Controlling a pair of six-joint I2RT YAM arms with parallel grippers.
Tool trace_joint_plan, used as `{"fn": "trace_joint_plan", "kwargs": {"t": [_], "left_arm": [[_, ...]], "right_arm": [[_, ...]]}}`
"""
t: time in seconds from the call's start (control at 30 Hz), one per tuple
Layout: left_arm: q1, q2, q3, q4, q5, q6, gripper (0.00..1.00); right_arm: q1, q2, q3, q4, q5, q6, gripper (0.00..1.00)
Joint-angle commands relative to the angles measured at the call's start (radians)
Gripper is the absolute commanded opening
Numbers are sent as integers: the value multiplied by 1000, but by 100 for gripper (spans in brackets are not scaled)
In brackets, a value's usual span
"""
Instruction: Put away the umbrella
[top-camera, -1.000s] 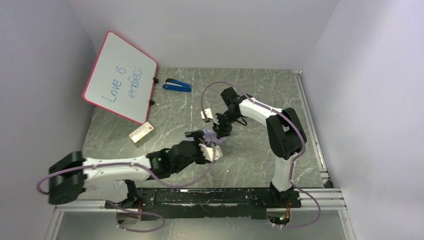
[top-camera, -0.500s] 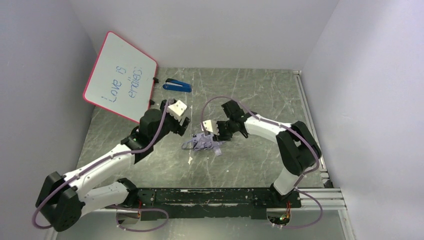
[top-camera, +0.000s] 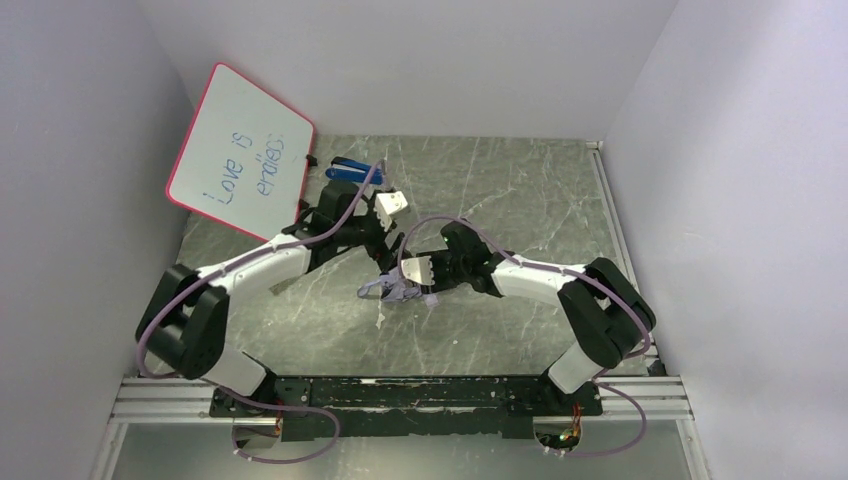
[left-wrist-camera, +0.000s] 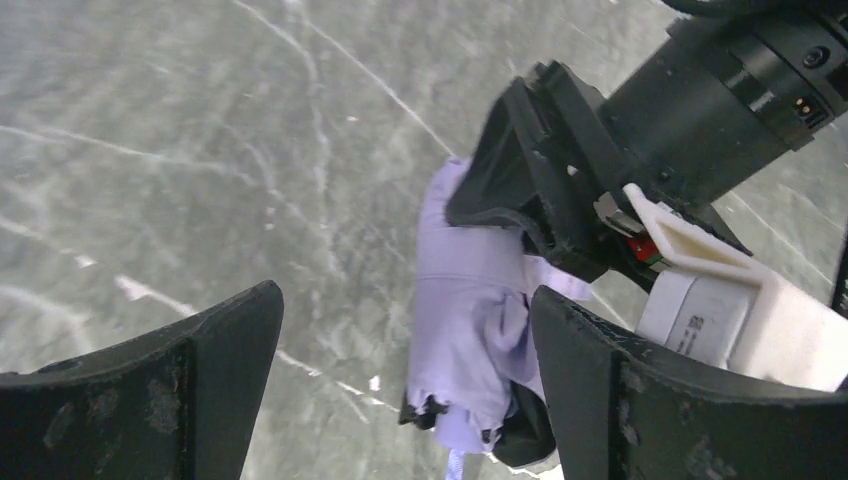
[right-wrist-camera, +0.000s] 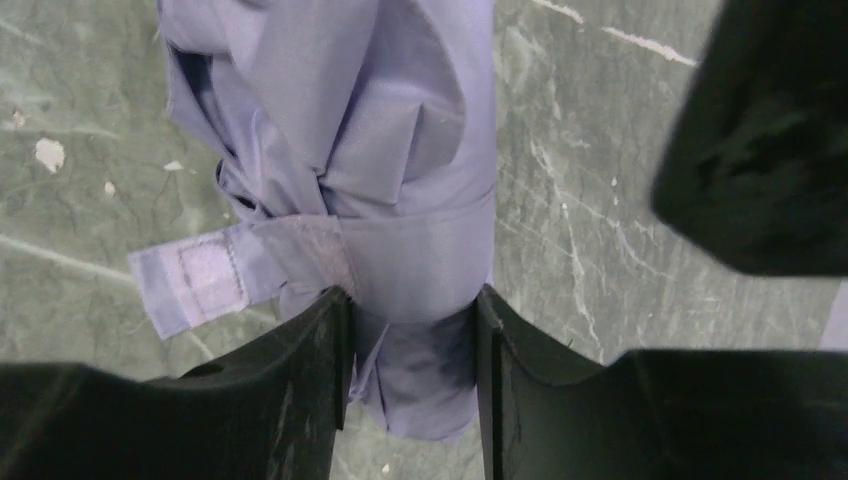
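Folded pale lilac fabric umbrella (right-wrist-camera: 400, 180) lay on grey marbled tabletop (top-camera: 520, 190); right end effector (right-wrist-camera: 412, 300) clamped around it, probably for steadying. Just beside hovered left end effector (left-wrist-camera: 405, 300), wide apart, empty.

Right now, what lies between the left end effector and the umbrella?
Only bare tabletop: in the left wrist view the open left end effector faces the umbrella, which the right end effector grips.

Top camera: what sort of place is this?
Probably an enclosed robot test bench: plain pale walls box in a marbled tabletop, an aluminium rail edges it, and a whiteboard leans at the back.
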Motion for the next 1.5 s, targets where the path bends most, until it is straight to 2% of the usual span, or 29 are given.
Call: {"fn": "trace_joint_plan", "kwargs": {"t": [0.0, 0.23, 0.33, 0.8, 1.17, 1.27, 1.37, 1.47], "left_arm": [[5, 85, 79, -104, 207, 57, 97], [4, 186, 125, -205, 217, 99, 97], [4, 213, 121, -204, 196, 92, 97], [3, 362, 172, -282, 274, 101, 97], [-16, 405, 173, -333, 128, 137, 97], [-29, 431, 191, -357, 116, 149, 90], [-46, 460, 214, -389, 102, 170, 72], [-57, 472, 224, -401, 101, 181, 65]], "right_arm": [[21, 67, -61, -51, 59, 15, 35], [22, 56, -74, -50, 62, 9, 35], [21, 55, -76, -48, 61, 9, 34], [22, 51, -74, -54, 59, 11, 34], [24, 42, -82, -33, 52, 24, 34], [23, 44, -81, -27, 49, 30, 34], [23, 42, -82, -21, 38, 38, 35], [25, 36, -84, -18, 9, 44, 39]]}}
